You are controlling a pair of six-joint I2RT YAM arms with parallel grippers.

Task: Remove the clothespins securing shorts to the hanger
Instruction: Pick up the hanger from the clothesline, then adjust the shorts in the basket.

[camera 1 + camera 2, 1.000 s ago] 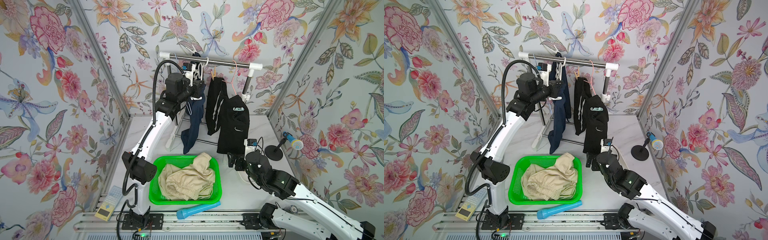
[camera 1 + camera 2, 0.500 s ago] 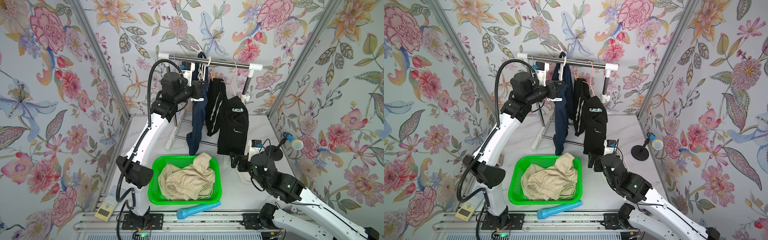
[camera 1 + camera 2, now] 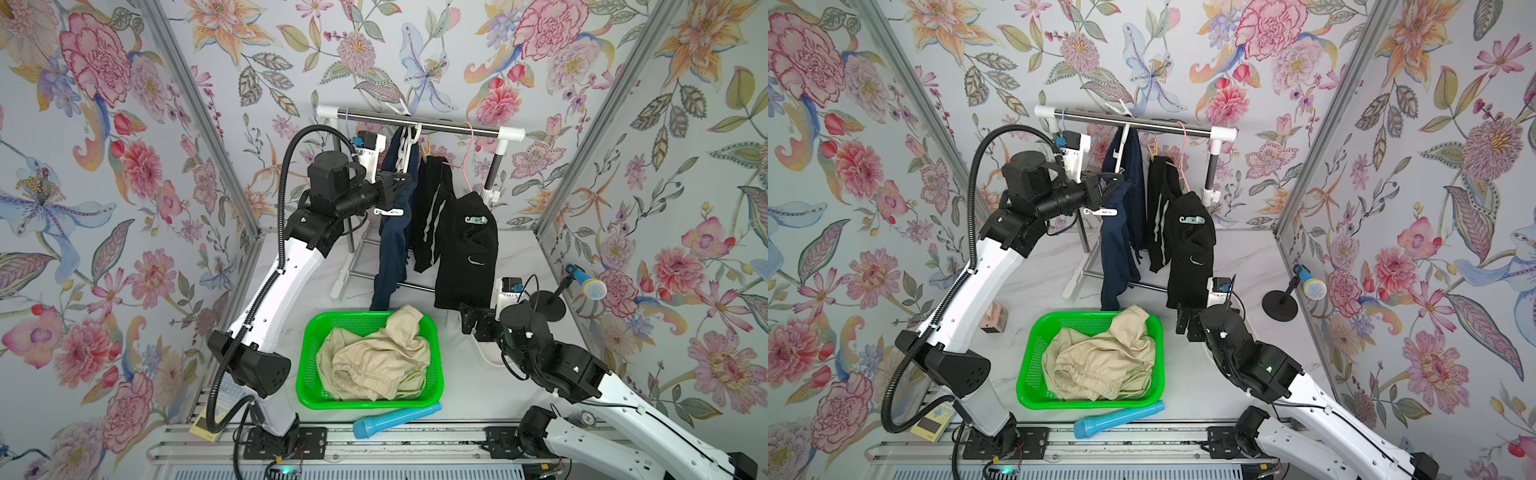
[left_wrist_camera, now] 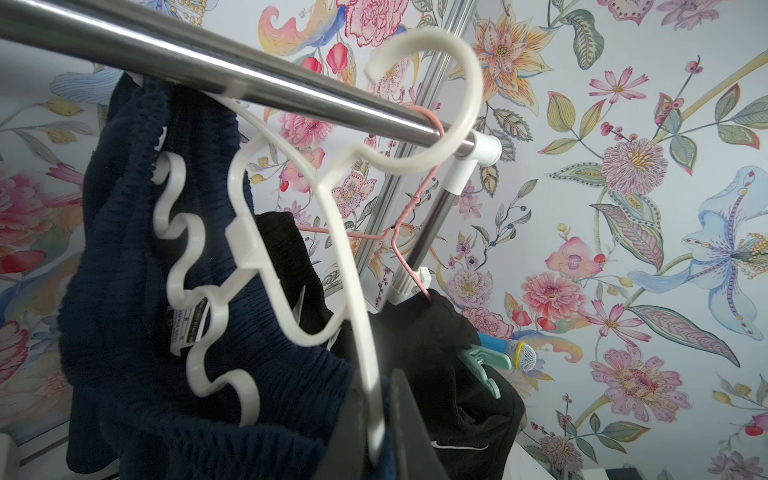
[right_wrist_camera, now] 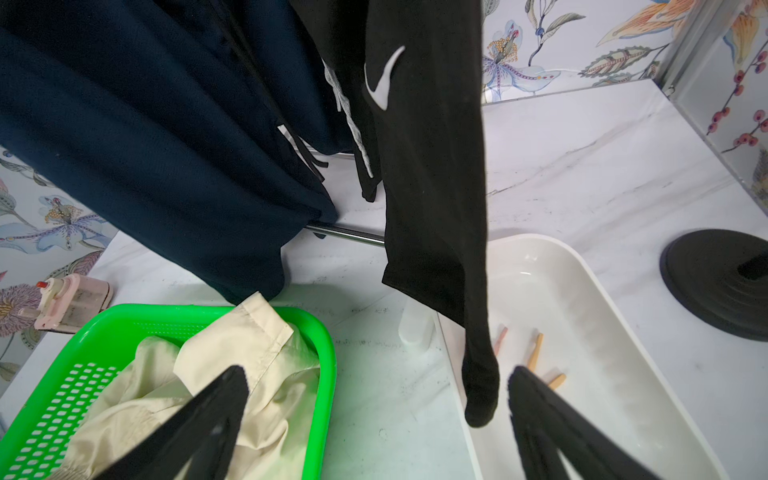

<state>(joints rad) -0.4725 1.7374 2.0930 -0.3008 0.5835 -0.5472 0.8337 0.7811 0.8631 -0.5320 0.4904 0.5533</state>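
Navy shorts (image 3: 390, 257) (image 4: 124, 291) hang on a white hanger (image 4: 471, 95) whose hook sits at the rail (image 3: 415, 124). My left gripper (image 3: 401, 185) (image 4: 378, 386) is shut on the hanger's arm and some navy fabric. A white clip (image 3: 388, 212) sticks out just below it. Black shorts (image 3: 465, 249) (image 5: 432, 166) hang on a pink wire hanger, with a teal clip (image 3: 478, 219) (image 4: 482, 357) and a wooden clothespin (image 3: 426, 149) near the top. Cream shorts (image 3: 378, 357) lie in the green basket (image 3: 365, 405). My right gripper (image 3: 467, 322) (image 5: 376, 374) is open, low beside the black hem.
A white tray (image 5: 602, 311) under the black hem holds wooden clothespins (image 5: 536, 349). A blue tube (image 3: 395, 419) lies in front of the basket. A toy microphone (image 3: 590, 286) on a black stand base (image 5: 715, 282) is at the right, and a pink object (image 5: 70, 303) at the left.
My left arm has shifted the white hanger and navy shorts slightly toward me. The right gripper has hardly moved and stays open.
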